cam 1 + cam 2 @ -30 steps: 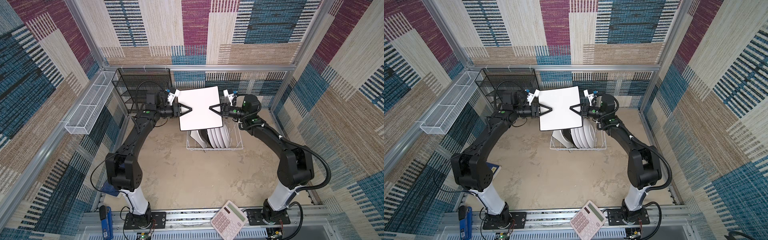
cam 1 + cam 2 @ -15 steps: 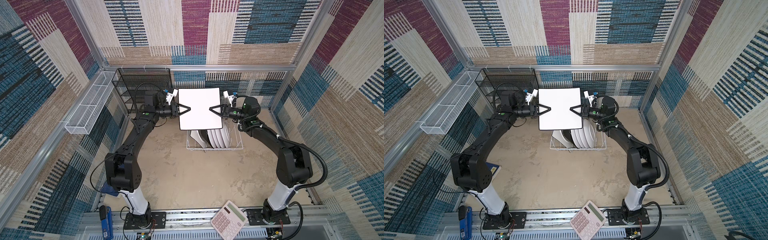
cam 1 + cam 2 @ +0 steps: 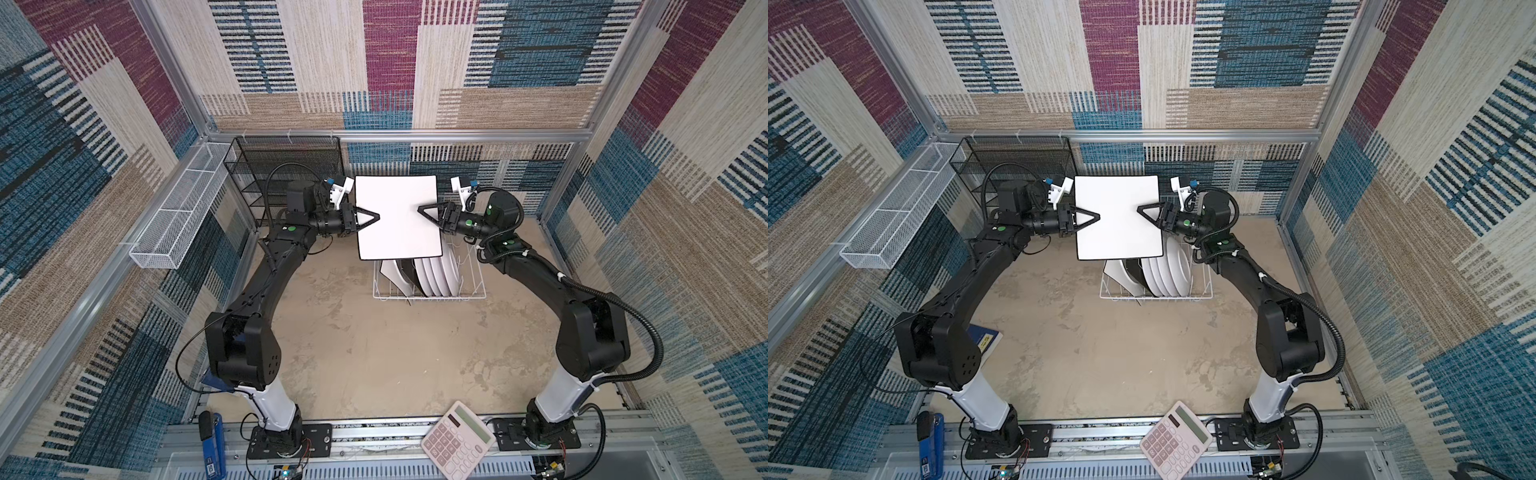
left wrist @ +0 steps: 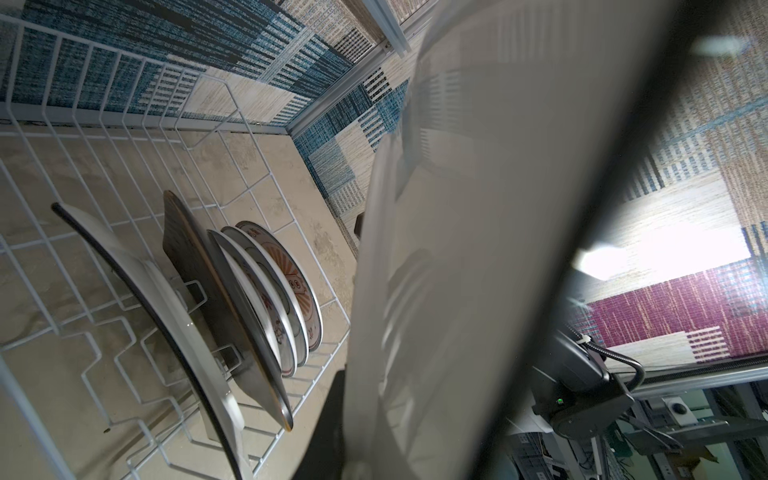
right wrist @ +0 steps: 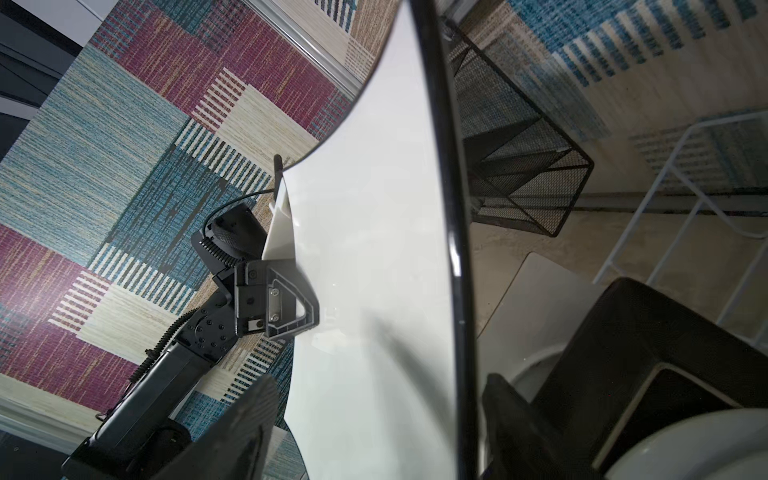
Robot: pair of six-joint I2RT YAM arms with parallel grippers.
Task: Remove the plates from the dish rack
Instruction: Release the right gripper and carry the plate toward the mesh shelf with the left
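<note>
A large white rounded-square plate [image 3: 399, 224] [image 3: 1117, 216] hangs flat in the air above the back of the dish rack [image 3: 430, 297] [image 3: 1154, 297]. My left gripper [image 3: 374, 217] [image 3: 1096, 216] is shut on its left edge, as the right wrist view also shows [image 5: 291, 307]. My right gripper [image 3: 420, 209] [image 3: 1140, 208] stands open around the opposite, dark-rimmed edge [image 5: 451, 249], its fingers [image 5: 249, 424] spread to either side. In the rack stand a second large white plate [image 4: 166, 311], a black square one [image 4: 216, 291] and several round printed ones [image 4: 286, 291].
A black mesh shelf [image 3: 286, 166] stands at the back left, and a long white mesh basket [image 3: 178, 216] hangs on the left wall. A calculator [image 3: 457, 438] and a blue tool [image 3: 212, 440] lie on the front rail. Bare floor lies in front of the rack.
The held plate has turned from slightly skewed to square. My left gripper has closed on its edge. My right gripper's jaws have spread apart off the plate.
</note>
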